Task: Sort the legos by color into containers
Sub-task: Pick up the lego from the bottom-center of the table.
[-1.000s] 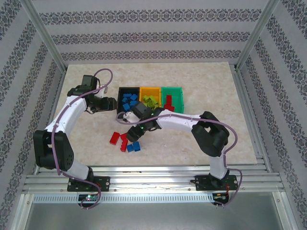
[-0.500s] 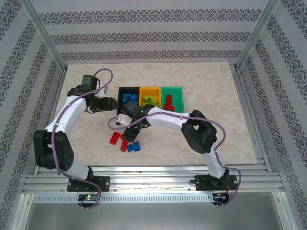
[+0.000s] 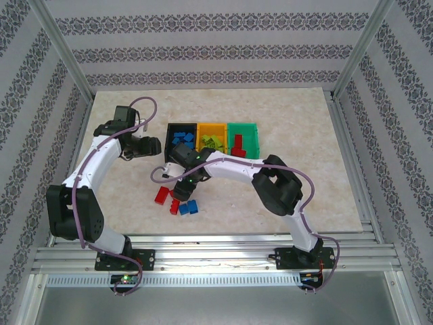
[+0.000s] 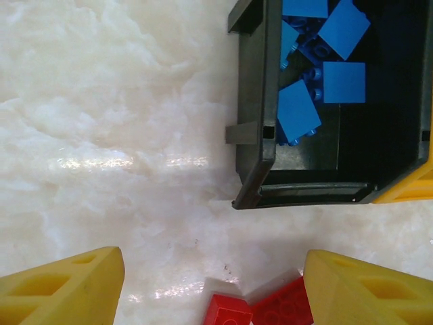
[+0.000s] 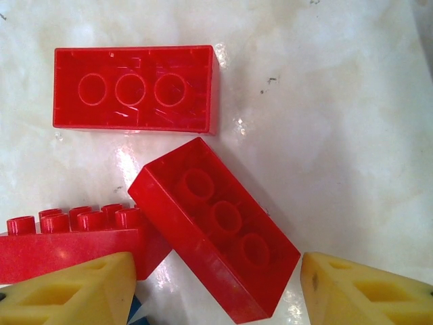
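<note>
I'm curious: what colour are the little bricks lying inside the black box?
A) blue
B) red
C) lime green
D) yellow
A: the bricks that show inside the black bin are all blue bricks, in the left wrist view and in the view from above alike.

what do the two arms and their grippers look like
Both the left arm and right arm have glossy white links between bulky black joints, on black bases. A thin purple cable runs along each. The left gripper and right gripper have yellow wedge-shaped fingers with triangular cut-outs.
</note>
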You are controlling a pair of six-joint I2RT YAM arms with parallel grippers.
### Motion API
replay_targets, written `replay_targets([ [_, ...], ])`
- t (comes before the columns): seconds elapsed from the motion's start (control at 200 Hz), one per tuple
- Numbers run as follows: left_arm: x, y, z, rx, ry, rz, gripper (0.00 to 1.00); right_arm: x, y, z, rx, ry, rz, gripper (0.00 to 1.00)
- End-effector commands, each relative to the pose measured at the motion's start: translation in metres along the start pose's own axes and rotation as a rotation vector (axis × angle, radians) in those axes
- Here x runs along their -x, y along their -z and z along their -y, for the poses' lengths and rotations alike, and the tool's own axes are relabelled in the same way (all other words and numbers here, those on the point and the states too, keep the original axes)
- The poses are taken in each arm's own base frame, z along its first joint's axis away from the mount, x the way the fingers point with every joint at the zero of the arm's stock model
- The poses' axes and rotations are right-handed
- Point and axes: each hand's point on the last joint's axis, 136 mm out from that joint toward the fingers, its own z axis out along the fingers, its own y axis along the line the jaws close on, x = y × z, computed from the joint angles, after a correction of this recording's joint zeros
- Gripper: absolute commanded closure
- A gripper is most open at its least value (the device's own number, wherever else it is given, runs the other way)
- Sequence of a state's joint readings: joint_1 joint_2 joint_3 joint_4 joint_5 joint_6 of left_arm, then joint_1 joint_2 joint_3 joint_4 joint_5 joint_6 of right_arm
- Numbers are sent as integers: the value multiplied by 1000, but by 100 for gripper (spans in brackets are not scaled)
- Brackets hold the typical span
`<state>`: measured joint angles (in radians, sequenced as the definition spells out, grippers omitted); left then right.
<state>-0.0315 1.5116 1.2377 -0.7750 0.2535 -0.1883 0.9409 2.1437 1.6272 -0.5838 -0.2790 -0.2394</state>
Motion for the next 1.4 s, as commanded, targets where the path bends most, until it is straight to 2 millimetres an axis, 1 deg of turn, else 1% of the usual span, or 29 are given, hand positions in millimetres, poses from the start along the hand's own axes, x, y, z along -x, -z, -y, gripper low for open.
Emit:
replay_targets([
  [0.0,0,8,-9,19,32,19,29,-18,-13,-12,45,17,-60,36],
  [0.115,-1,7,-7,9,33,10,29,-17,-19,-14,75,33,-74,38],
  [0.24,-2,6,-8,15,32,8,29,-14,-25,-15,104,38,-91,43],
  [0.37,-2,7,-12,31,34,9,29,-13,-26,-17,121,18,-78,54],
  [0.44,-2,6,-11,26,35,6,29,-16,-25,-15,115,4,-77,58],
  [0.595,-2,5,-10,19,39,-1,29,-29,-17,-3,104,-52,-81,62],
  [0.769,-2,4,-9,8,37,-2,29,-40,-2,11,97,-124,-41,62],
  [0.889,-2,4,-8,2,37,-3,29,-45,4,15,110,-158,-26,62],
  [0.969,-2,3,-7,-3,38,-6,29,-41,8,12,128,-167,-6,60],
  [1.094,-2,2,-7,-8,41,-11,29,-30,13,6,138,-162,26,53],
  [1.194,-3,2,-7,-9,40,-14,29,-23,10,5,142,-158,32,51],
  [1.264,-3,2,-6,-10,40,-14,29,-24,4,5,139,-156,17,51],
  [1.339,-3,2,-7,-9,39,-12,29,-27,-3,5,137,-157,-2,55],
  [1.399,-3,2,-7,-9,40,-12,29,-29,-7,5,139,-160,-12,60],
])
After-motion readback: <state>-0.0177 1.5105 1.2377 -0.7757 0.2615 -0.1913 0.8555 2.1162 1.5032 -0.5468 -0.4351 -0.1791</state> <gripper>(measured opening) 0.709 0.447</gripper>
